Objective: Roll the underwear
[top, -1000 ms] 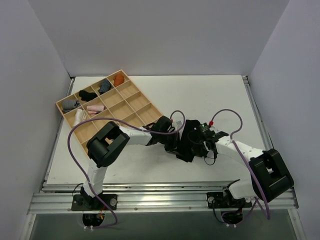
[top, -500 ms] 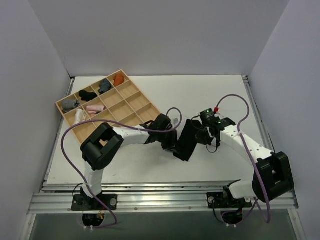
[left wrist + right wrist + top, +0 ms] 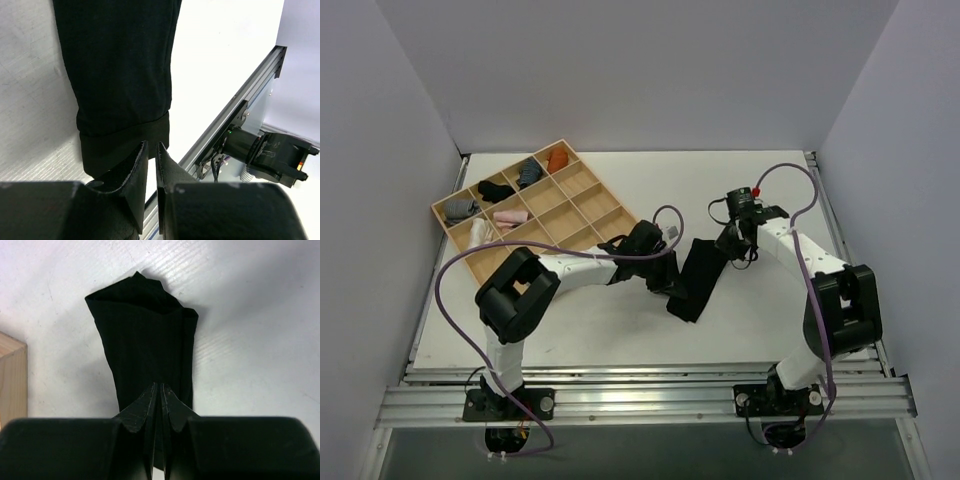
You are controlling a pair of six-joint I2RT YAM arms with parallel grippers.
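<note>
The underwear (image 3: 698,280) is a black strip of folded fabric lying slantwise on the white table, right of the tray. My left gripper (image 3: 670,285) is at its near end. In the left wrist view the fingers (image 3: 151,145) are closed and empty above the hem corner of the underwear (image 3: 120,75). My right gripper (image 3: 728,245) is at the far end. In the right wrist view it (image 3: 161,385) is shut and empty above the underwear (image 3: 145,335), which stretches away from it along the table.
A wooden compartment tray (image 3: 496,175) stands at the back left with orange (image 3: 557,158), grey-blue (image 3: 528,172), black (image 3: 495,190), grey (image 3: 460,208) and pink (image 3: 510,216) bundles. Its corner shows in the right wrist view (image 3: 10,375). The table's metal rail (image 3: 235,110) runs along the near edge.
My right gripper has moved back and to the right without the underwear. The fabric stayed a folded strip. The left gripper stayed at the near end.
</note>
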